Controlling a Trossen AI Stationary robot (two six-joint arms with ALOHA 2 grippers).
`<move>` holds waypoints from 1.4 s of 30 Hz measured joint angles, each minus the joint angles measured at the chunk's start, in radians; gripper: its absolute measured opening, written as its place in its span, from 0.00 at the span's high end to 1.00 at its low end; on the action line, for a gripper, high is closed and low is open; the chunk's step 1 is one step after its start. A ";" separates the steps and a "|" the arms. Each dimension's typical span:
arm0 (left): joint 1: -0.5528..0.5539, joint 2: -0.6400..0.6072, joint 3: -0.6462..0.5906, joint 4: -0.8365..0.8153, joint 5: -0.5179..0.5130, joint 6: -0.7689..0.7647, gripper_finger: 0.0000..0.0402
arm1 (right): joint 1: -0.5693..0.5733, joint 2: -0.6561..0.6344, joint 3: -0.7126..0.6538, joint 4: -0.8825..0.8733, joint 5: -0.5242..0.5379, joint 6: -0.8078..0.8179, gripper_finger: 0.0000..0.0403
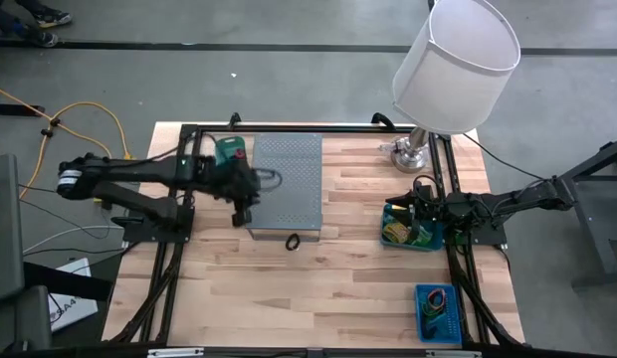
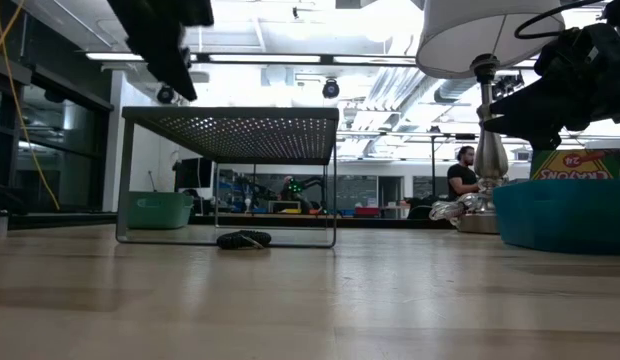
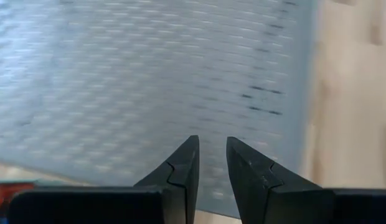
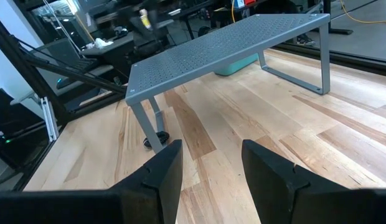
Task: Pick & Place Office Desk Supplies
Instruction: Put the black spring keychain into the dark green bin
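My left gripper (image 3: 211, 144) hovers over the left part of the grey perforated stand (image 1: 289, 184), fingers open by a narrow gap with nothing showing between them. A thin dark loop (image 1: 269, 178) of its own cable hangs above the stand's top just beside it. A dark rubber band (image 1: 292, 241) lies flat on the table at the stand's near edge, also visible in the low view (image 2: 243, 240). At the table's right edge, over the teal bin (image 1: 413, 229), my right gripper (image 4: 211, 152) waits open and has nothing in it.
A green bin (image 1: 231, 149) stands to the left of the stand's far left corner. The teal bin holds a yellow-green crayon packet (image 2: 575, 163). A blue bin (image 1: 438, 310) with small items sits near the right front corner. A lamp (image 1: 453, 60) stands at the far right.
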 joint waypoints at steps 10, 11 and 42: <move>-0.358 0.000 0.000 0.027 -0.096 -0.109 0.82 | 0.000 0.000 0.000 0.000 0.000 0.000 0.62; -0.391 0.000 0.000 0.038 -0.113 -0.109 0.82 | 0.000 0.000 0.000 0.000 0.000 0.000 0.62; -0.527 0.237 0.002 0.188 -0.086 0.354 0.82 | 0.000 0.000 0.000 0.000 0.000 0.000 0.62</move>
